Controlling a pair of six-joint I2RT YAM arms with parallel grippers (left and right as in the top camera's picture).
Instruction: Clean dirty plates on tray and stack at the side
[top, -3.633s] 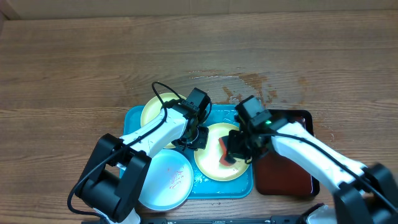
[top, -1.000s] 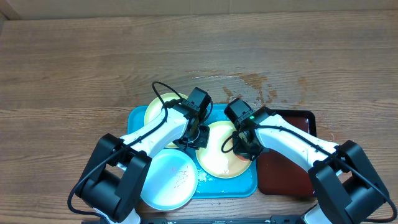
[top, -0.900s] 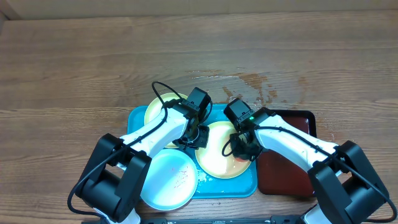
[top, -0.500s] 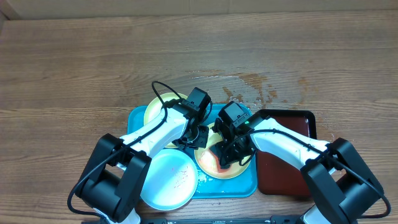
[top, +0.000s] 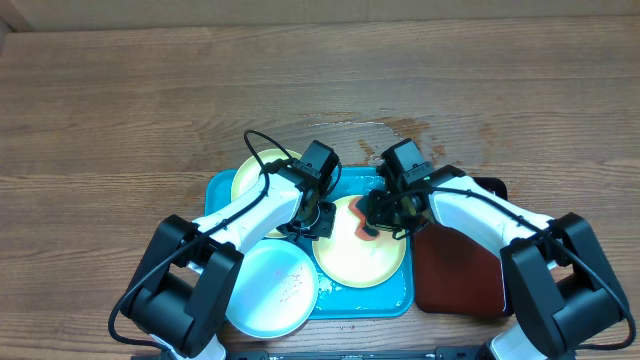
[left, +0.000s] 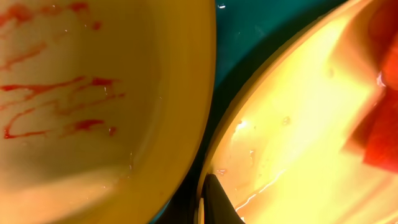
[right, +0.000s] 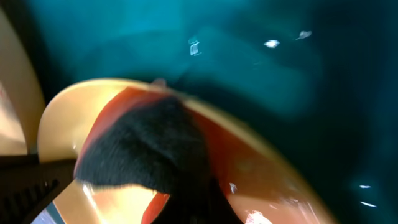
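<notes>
Bench (top: 120, 110) carries the turquoise tray (top: 350, 298), with a red-brown tray (top: 455, 275) just beside its right edge; all three plates are on the turquoise tray, none stacked at the side yet. Middle plate (top: 360, 262) sits front-right, back plate (top: 255, 175) in the rear-left corner, blue-white plate (top: 262, 290) overhangs the front-left corner. Step in hand looks like scrubbing the first plate: left tool (top: 318, 218) is clenched at the middle plate's left rim, apparently pinching it to steady it, and right tool (top: 385, 212) is clenched on a red-orange sponge (top: 365, 225) pressed to that plate near its rear rim. Middle plate looks wet and mostly free of red; left wrist view shows red smears on the back plate, and there are faint ones on the blue-white plate. Right wrist view is blurred, so the contact patch is unclear. Next, my guess: finish the pass, lift the sponge clear, then move the middle plate off to the bench. That needs a firm rim pinch, since wet plastic may slip
</notes>
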